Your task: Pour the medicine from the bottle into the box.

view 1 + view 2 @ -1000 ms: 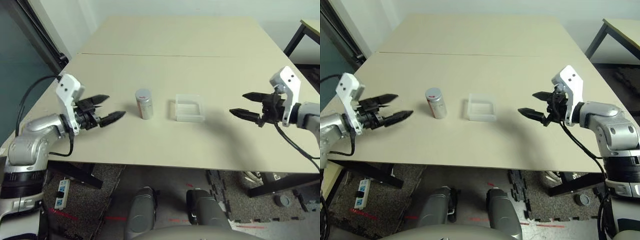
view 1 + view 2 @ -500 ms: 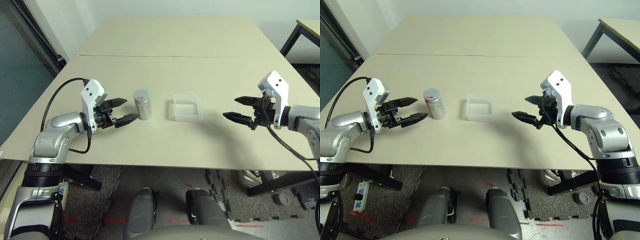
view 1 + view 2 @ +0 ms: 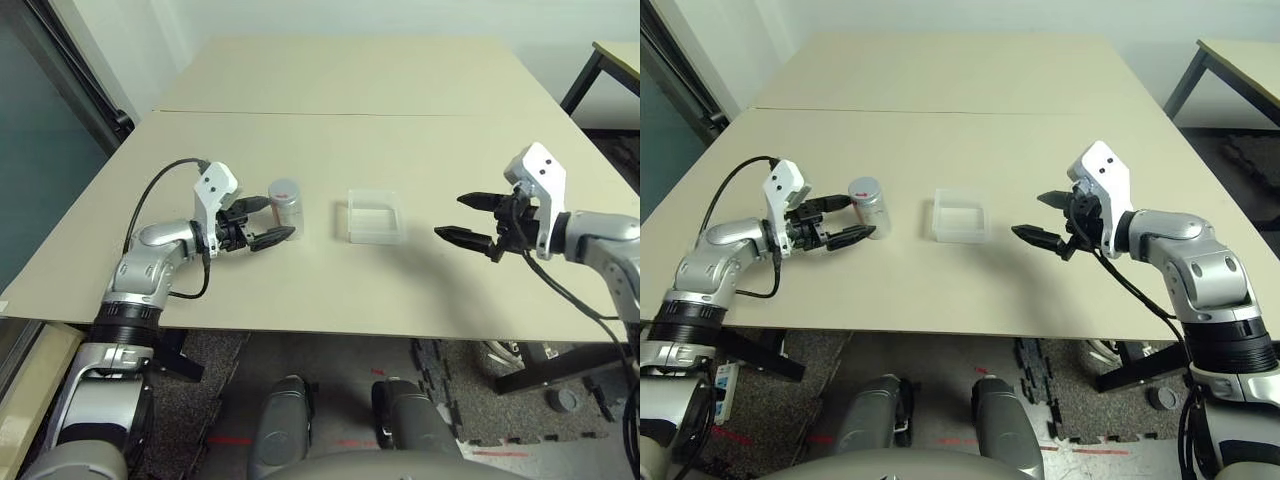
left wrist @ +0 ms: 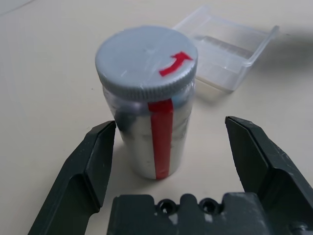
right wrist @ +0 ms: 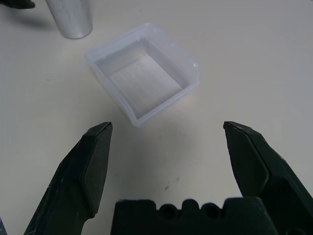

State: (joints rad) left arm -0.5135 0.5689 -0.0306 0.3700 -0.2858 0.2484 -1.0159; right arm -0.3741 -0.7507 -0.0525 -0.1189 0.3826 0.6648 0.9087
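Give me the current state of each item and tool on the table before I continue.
bottle: upright on the table, grey cap on, standing between the left tool's open fingers, not gripped.
box: sitting flat on the table, open side up, looks empty, nothing touching it.
left tool: open, fingers on either side of the bottle.
right tool: open, holding nothing, off to the side of the box.
table: beige top carrying the bottle and box.

Even, soft room light on the pale table (image 3: 400, 150) — no glare. Faint shadows lie beside the box (image 3: 376, 216), and the table's straight edges bow outward — lens curvature.
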